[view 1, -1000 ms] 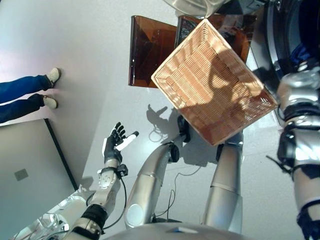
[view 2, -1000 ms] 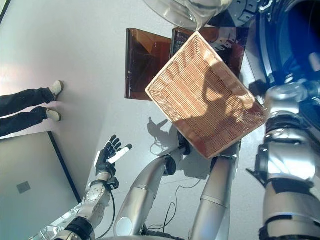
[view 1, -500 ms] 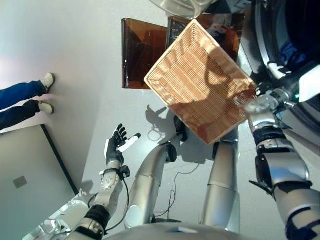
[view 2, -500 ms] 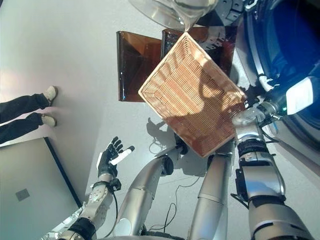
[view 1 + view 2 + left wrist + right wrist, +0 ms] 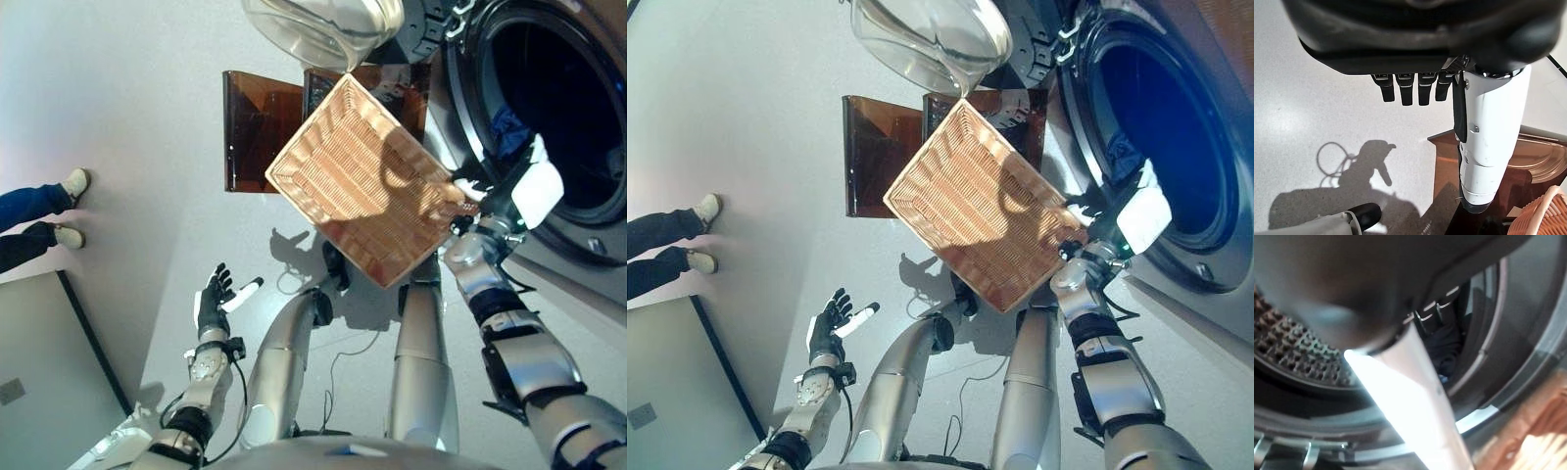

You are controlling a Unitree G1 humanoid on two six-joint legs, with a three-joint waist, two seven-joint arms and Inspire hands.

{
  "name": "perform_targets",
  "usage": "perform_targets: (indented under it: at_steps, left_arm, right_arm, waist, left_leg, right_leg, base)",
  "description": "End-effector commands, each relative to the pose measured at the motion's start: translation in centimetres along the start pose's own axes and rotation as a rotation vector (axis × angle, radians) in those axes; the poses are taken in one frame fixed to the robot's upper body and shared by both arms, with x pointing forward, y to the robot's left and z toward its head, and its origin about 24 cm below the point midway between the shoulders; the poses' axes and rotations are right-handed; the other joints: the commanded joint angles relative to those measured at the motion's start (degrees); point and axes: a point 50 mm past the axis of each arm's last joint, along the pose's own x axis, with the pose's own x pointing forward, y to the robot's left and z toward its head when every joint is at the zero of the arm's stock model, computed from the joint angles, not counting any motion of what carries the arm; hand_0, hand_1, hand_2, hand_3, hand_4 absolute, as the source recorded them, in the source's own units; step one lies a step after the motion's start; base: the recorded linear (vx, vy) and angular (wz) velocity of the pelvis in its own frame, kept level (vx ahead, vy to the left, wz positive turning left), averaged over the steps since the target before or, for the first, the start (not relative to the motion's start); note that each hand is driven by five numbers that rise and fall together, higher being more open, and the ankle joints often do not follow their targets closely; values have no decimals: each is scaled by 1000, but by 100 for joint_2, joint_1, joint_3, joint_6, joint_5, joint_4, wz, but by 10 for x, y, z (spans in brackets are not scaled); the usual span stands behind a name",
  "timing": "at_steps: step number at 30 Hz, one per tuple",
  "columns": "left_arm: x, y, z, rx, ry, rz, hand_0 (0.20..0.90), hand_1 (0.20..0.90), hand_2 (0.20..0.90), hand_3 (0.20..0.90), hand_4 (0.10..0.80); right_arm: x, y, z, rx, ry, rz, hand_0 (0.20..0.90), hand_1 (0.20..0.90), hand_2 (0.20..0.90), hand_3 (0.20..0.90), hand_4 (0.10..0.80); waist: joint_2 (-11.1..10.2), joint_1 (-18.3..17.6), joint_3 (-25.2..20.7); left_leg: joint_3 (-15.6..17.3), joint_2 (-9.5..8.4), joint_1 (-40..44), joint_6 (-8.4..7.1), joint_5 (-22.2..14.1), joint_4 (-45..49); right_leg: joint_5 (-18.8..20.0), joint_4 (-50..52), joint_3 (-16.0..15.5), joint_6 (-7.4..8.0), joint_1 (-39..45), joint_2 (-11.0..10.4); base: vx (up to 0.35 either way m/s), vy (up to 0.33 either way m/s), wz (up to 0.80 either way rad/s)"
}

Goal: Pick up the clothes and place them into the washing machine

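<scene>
A dark blue garment (image 5: 507, 127) lies inside the washing machine's drum, also seen past my right hand's fingers (image 5: 1431, 312) as blue cloth (image 5: 1447, 346). My right hand (image 5: 535, 192) is at the drum's mouth, open and holding nothing, its white thumb cover standing out. The woven basket (image 5: 353, 176) sits beside the machine's round opening (image 5: 1073, 122) and shows no clothes in it. My left hand (image 5: 211, 302) hangs open over the floor at lower left, empty, its fingers (image 5: 1410, 90) straight.
The machine's glass door (image 5: 323, 29) stands swung open above the basket. A brown transparent stand (image 5: 257, 127) is behind the basket. A person's legs and shoes (image 5: 44, 211) are at the left edge. A grey panel (image 5: 39, 382) fills the lower left corner.
My right arm has drawn back out of the drum, so its hand now shows at the opening. The camera has turned, bringing more of the machine into view. The left hand stays put.
</scene>
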Motion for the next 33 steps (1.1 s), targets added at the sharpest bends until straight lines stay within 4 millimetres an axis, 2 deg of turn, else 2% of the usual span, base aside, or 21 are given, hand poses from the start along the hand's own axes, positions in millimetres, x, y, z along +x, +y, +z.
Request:
perform_targets:
  at_steps: [1, 7, 15, 19, 25, 27, 32, 33]
  left_arm:
    - [-1, 35, -6, 43, 2, 132, 900, 900, 900, 900, 800]
    - [-3, 38, -11, 56, 22, 141, 900, 900, 900, 900, 800]
    - [-5, 39, -15, 72, 37, 142, 900, 900, 900, 900, 800]
    - [-7, 43, -20, 89, 64, 156, 900, 900, 900, 900, 800]
    - [-12, 52, -33, 135, 129, 181, 900, 900, 900, 900, 800]
    - [-14, 54, -38, 143, 153, 191, 900, 900, 900, 900, 800]
    - [-20, 61, -50, 185, 223, 211, 900, 900, 900, 900, 800]
    - [-21, 62, -53, 202, 238, 211, 900, 900, 900, 900, 800]
  right_arm:
    - [-12, 8, 12, -13, -156, 61, 900, 900, 900, 900, 800]
    - [-26, 15, 2, -44, -144, 103, 900, 900, 900, 900, 800]
    - [-20, 12, -6, -77, -95, 66, 900, 900, 900, 900, 800]
    - [-21, 13, -7, -106, -130, 96, 900, 900, 900, 900, 800]
    - [-40, 18, -24, -241, -220, 208, 900, 900, 900, 900, 800]
    - [-46, 20, -30, -260, -226, 244, 900, 900, 900, 900, 800]
    - [-70, 27, -53, -321, -192, 378, 900, 900, 900, 900, 800]
    - [-80, 29, -61, -333, -171, 424, 900, 900, 900, 900, 800]
  waist:
    - [11, 151, -276]
    - [-34, 146, -370]
    - [-27, 183, -419]
    - [-74, 169, -464]
    - [-194, 139, -568]
    - [-247, 126, -603]
    - [-379, 91, -658]
    - [-425, 75, -682]
  left_leg:
    - [-125, -55, -13, -504, 15, -320]
    - [-165, -56, 115, -506, 1, -314]
    - [-183, -64, 139, -505, -6, -288]
    - [-188, -47, 264, -507, -11, -296]
    - [-217, -40, 592, -510, -32, -355]
    - [-191, -31, 670, -471, 82, -397]
    - [-270, -31, 1123, -496, 50, -471]
    - [-297, -32, 1324, -511, 33, -515]
  right_leg:
    - [-403, 336, -341, -402, 171, 248]
    - [-425, 322, -372, -403, 323, 243]
    - [-434, 315, -374, -412, 377, 243]
    - [-435, 300, -386, -416, 501, 238]
    - [-449, 231, -418, -404, 850, 208]
    - [-322, 163, -418, -417, 928, 202]
    - [-379, 15, -496, -401, 1477, 175]
    - [-398, -59, -539, -391, 1701, 165]
  base:
    - [0, 0, 0]
    - [1, 0, 1]
    - [0, 1, 0]
    - [0, 0, 0]
    - [8, -7, -2]
    - [-17, -31, -5]
    - [68, -39, -3]
    - [72, -41, -1]
